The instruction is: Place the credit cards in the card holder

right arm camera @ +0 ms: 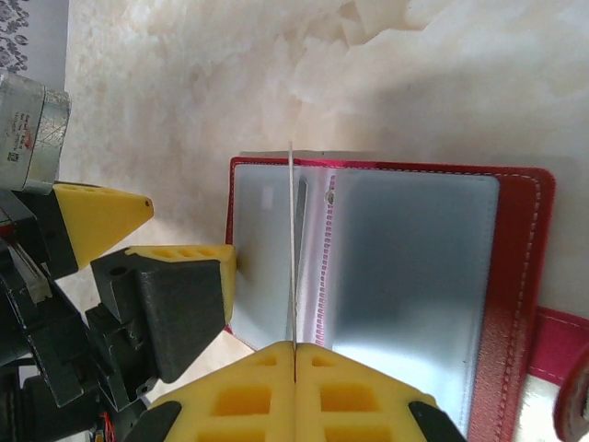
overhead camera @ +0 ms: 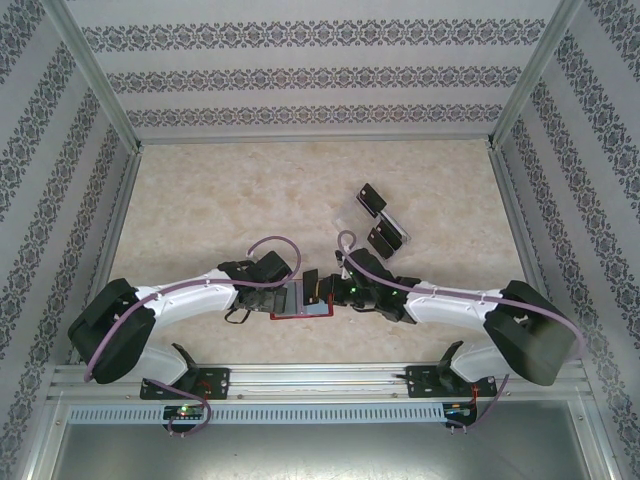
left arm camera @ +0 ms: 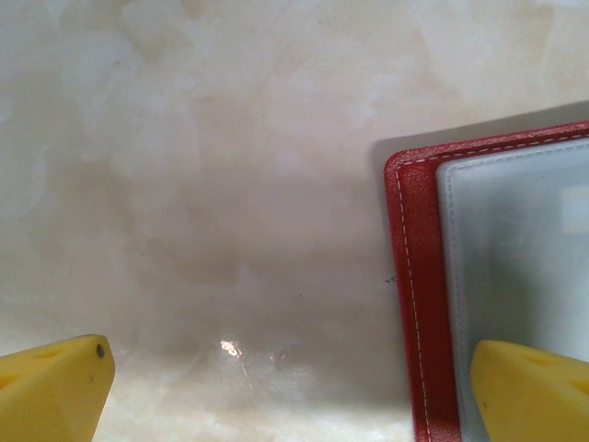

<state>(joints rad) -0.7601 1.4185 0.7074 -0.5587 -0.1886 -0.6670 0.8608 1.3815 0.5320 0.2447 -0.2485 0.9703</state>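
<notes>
Insertion in hand: your right gripper (right arm camera: 294, 357), jaws closed, pinches one credit card (right arm camera: 292, 249) edge-on over the open card holder (right arm camera: 405, 267) on the surface (right arm camera: 184, 74). Your left gripper (left arm camera: 293, 382), jaws wide and empty, straddles its edge. Next: align the card with a pocket.

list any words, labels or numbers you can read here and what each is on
None can be read.
Label on the silver metal cylinder: print too blurred.
Light markings on the thin black rectangular cards: too small.
Open red leather-like wallet: no print visible.
</notes>
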